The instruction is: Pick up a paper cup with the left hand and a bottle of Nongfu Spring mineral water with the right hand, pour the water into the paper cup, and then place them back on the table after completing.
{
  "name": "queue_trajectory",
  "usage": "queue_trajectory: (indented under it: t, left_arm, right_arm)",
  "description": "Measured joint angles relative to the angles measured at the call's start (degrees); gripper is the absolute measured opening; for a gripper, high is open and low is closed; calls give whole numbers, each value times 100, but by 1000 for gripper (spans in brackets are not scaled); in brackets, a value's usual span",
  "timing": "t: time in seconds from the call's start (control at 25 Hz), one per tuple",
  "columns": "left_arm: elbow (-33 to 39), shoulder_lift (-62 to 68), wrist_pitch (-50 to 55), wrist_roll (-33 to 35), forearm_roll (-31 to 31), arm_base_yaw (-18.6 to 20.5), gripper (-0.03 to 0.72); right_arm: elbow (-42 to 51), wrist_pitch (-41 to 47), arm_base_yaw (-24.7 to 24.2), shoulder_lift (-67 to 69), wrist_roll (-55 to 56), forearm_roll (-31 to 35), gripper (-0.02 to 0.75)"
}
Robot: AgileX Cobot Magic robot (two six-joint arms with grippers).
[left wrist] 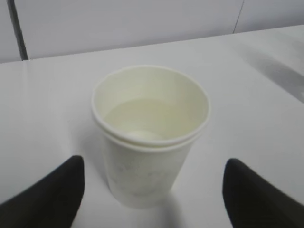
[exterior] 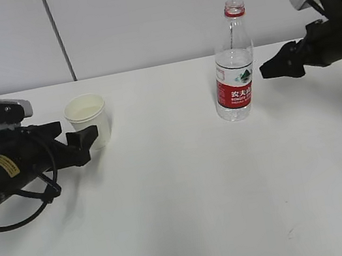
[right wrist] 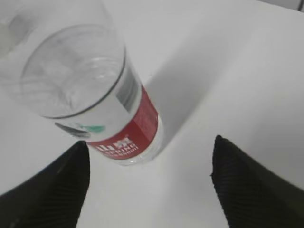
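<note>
A paper cup [left wrist: 150, 137] stands upright just ahead of my left hand [exterior: 86, 143], its base between my two spread black fingers [left wrist: 45, 194], which do not touch it. Inside the cup, pale liquid lies partway up the wall; a second rim line shows below the lip, as of two cups nested. My left hand is open and holds nothing.

Ahead of my right hand [exterior: 273, 69], the Nongfu Spring bottle [exterior: 234, 64] stands upright and uncapped on the table [exterior: 190, 197], its red label facing the room. The water [exterior: 233, 67] sits above the label's top. From the wrist view the bottle [right wrist: 90, 90] lies forward and to the left of my parted fingers [right wrist: 251, 185], apart from both. That hand, too, is open and empty.

A grey panelled wall [exterior: 138, 14] closes the far side.
</note>
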Motion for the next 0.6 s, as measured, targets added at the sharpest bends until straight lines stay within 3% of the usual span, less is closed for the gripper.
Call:
queue_trajectory:
  t: [0.28,0.6]
  left_arm:
    - [292,-357,265,-181,22,0,543]
    - [294,-1406,1669,-314,-264,0,543]
  right_arm:
    - [47,-201,-274,-172,47,0,592]
    - [-4,-78,-274,-650,79,0,592]
